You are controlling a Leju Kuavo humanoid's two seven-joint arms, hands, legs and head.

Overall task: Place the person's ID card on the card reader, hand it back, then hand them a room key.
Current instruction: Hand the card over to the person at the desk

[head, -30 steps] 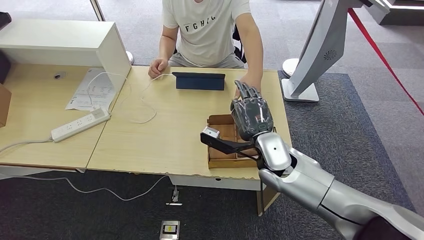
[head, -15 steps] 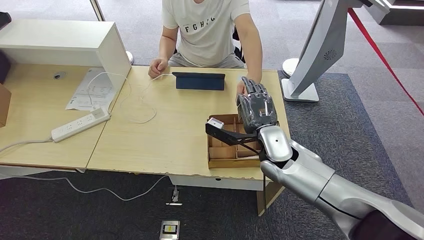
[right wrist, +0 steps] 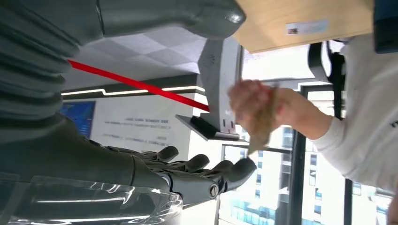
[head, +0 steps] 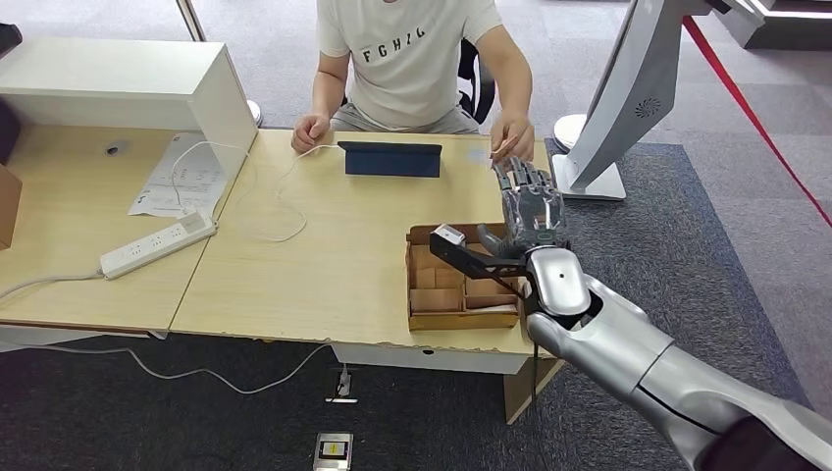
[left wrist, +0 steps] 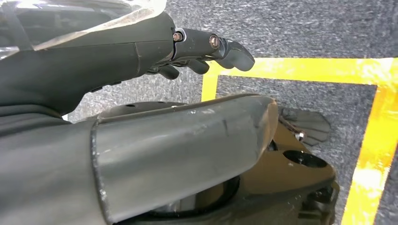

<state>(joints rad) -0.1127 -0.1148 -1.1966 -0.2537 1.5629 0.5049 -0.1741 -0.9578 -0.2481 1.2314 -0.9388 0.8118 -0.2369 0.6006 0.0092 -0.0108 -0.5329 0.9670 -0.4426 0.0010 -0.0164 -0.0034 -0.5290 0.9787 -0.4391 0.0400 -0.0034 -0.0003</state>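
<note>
The right hand (head: 531, 209) is released, fingers spread, near the person's hand (head: 513, 138), which holds a card (right wrist: 263, 123). Better draw back, palm down.

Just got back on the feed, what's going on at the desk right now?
The right robot hand is held out, fingers apart and holding nothing, above the far right corner of the wooden desk, beside the cardboard tray. The seated person's hand, just beyond it, holds what looks like a thin card. The dark tablet-like device sits in front of the person.
</note>
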